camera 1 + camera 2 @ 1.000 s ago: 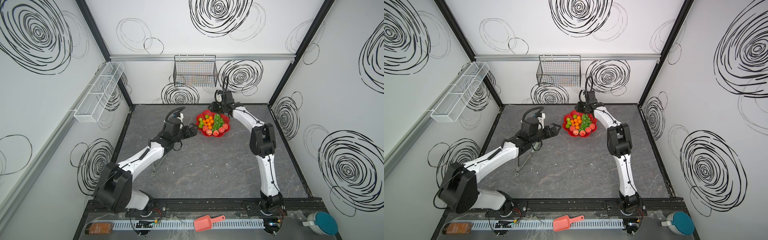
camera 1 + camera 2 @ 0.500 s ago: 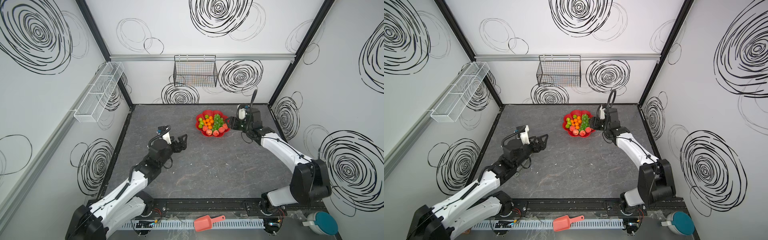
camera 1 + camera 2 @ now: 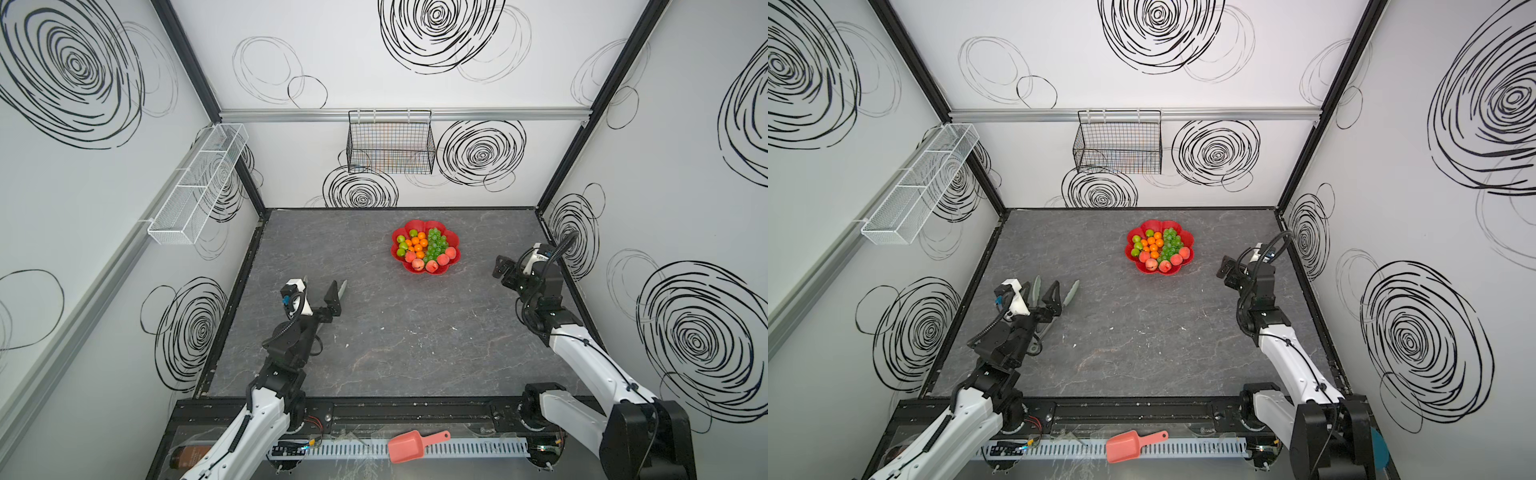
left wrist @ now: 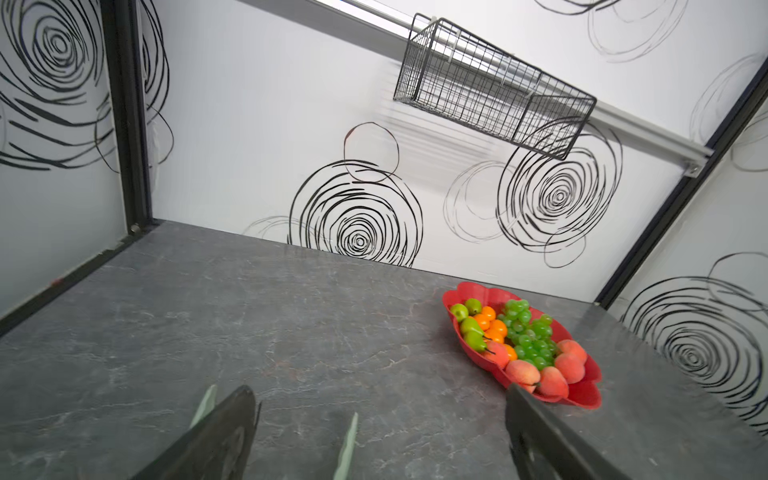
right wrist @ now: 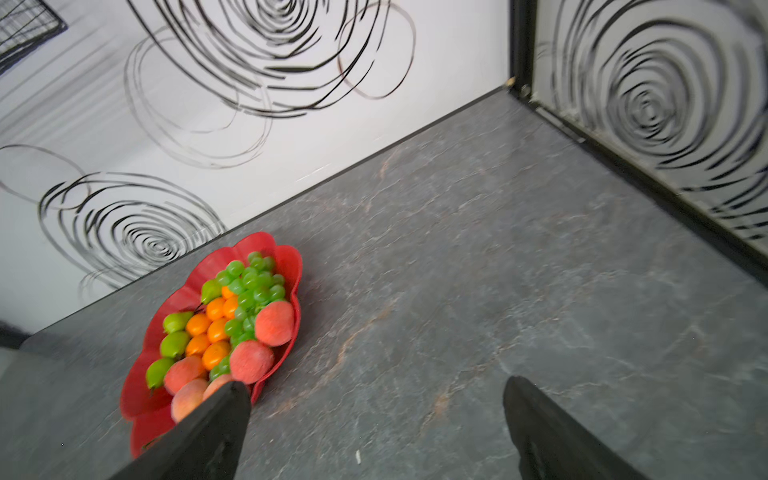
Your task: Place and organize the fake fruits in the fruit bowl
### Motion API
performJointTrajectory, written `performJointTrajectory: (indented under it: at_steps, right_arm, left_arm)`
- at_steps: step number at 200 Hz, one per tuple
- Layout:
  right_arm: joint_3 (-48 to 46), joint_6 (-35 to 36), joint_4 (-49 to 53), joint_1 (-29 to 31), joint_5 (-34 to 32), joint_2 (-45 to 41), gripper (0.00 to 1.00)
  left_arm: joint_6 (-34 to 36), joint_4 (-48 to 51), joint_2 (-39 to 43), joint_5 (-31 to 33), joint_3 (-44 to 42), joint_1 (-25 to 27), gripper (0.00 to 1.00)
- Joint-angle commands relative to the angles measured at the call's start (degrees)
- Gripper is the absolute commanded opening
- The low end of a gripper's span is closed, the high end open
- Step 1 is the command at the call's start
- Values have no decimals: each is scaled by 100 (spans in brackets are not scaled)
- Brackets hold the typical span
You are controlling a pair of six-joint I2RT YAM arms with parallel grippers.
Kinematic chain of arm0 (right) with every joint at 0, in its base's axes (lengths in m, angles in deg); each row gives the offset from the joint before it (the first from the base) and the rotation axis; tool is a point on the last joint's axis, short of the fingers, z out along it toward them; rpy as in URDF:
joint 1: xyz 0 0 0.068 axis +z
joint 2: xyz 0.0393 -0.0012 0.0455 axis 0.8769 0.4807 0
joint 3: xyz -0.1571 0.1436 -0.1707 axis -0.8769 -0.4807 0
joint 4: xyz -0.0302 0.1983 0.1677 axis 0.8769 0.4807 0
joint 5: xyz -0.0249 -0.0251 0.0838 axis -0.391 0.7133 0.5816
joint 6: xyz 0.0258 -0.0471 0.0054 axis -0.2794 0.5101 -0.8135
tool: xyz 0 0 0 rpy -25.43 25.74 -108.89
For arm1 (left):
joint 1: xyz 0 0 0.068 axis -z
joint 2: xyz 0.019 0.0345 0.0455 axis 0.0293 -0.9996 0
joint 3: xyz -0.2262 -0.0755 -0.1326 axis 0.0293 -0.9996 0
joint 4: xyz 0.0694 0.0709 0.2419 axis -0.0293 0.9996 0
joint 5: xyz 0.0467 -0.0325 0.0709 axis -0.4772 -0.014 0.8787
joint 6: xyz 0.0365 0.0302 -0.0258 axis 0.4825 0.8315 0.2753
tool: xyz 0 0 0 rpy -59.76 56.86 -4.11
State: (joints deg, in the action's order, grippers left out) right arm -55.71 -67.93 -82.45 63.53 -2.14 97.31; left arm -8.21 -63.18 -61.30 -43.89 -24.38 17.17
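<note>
Both the left gripper and the right gripper are spread wide and empty above the bench, well apart from the red fruit bowl toward the back wall. It holds oranges, pears, grapes and seemingly five peaches.

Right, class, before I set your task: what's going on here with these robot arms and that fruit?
The fake fruit is all in the red flower-shaped fruit bowl: oranges, pears, green grapes and peaches, grouped by kind. The robot's left tool and right tool are both open and empty, each apart from the bowl. No fruit lies loose on the table.
</note>
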Motion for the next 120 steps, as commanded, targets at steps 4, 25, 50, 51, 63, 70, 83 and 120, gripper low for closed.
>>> performJointTrajectory:
  at_steps: [4, 25, 50, 51, 63, 70, 83, 120]
  right_arm:
    - [-461, 571, -802, -118, -1093, -396, 100]
    - [-1075, 1177, -1485, -147, -1290, -597, 100]
    - [-1775, 1644, -2385, -197, -1172, -568, 100]
    - [-1802, 1658, -2413, -203, -1164, -561, 100]
    - [-2035, 1759, -2782, -244, -1024, -441, 100]
    - [-2130, 1784, -3007, -301, -924, -333, 100]
    - [-2154, 1707, -3194, -445, -709, -96, 100]
    - [-2167, 1532, -3923, -725, -246, 638, 100]
  left_arm:
    - [855, -439, -193, 500, -107, -171, 96]
    - [1278, -872, -604, 554, -204, -273, 96]
    - [1492, -1278, -1329, 625, -184, -437, 96]
    - [1488, -1306, -1352, 620, -188, -448, 96]
    - [1436, -1653, -1729, 534, -201, -586, 96]
    - [1422, -1880, -2026, 422, -199, -673, 96]
    - [1343, -2260, -2554, 105, -160, -897, 96]
    - [1370, -3370, -3592, -754, 60, -1437, 96]
